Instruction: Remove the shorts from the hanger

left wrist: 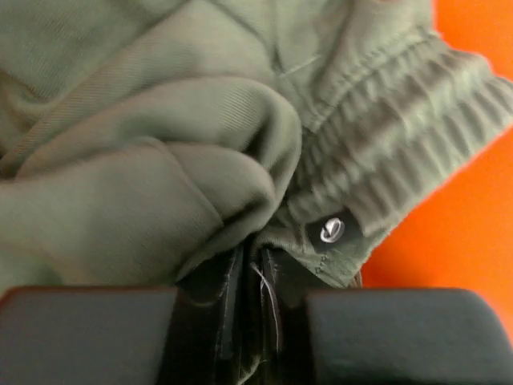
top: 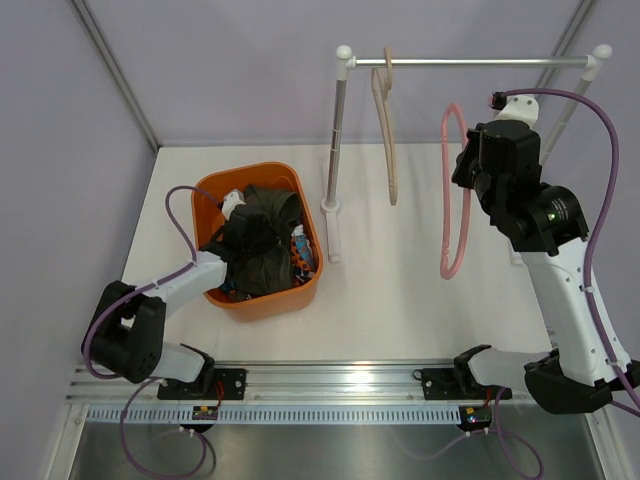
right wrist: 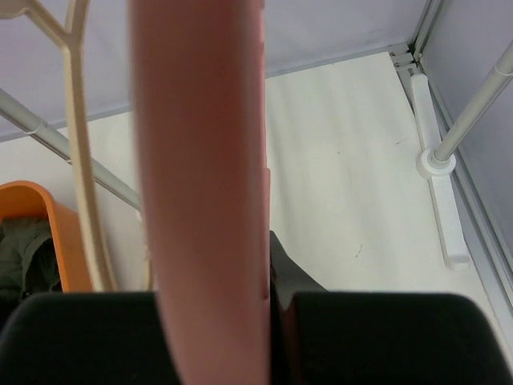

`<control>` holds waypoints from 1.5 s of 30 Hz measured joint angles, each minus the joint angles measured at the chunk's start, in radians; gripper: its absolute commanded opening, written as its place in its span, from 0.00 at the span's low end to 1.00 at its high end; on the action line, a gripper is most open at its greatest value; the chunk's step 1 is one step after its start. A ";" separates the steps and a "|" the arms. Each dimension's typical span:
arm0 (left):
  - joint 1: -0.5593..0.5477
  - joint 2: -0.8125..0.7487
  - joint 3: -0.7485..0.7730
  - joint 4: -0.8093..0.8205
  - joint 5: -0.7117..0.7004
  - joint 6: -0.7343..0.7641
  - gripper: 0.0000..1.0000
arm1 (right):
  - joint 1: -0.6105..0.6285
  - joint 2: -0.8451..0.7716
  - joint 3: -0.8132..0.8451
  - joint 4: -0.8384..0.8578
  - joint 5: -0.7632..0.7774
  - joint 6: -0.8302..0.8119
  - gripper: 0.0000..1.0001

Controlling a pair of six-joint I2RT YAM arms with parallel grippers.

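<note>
The olive-green shorts [top: 262, 240] lie bunched in the orange bin [top: 300, 295]. My left gripper [top: 240, 228] is down in the bin, shut on a fold of the shorts [left wrist: 160, 176] beside the elastic waistband and snap [left wrist: 331, 231]. My right gripper [top: 470, 160] is raised at the right and shut on the bare pink hanger [top: 455, 200], which fills the right wrist view [right wrist: 200, 184]. A beige hanger [top: 385, 120] hangs empty on the rail.
A white garment rack [top: 470, 62] stands at the back, its left post [top: 333, 150] next to the bin and its right foot [right wrist: 437, 164] near the wall. Other coloured clothes [top: 300, 250] lie in the bin.
</note>
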 measured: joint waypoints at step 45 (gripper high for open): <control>0.020 -0.451 0.432 -0.472 0.090 0.367 0.99 | -0.232 0.223 0.145 0.148 -0.540 -0.299 0.00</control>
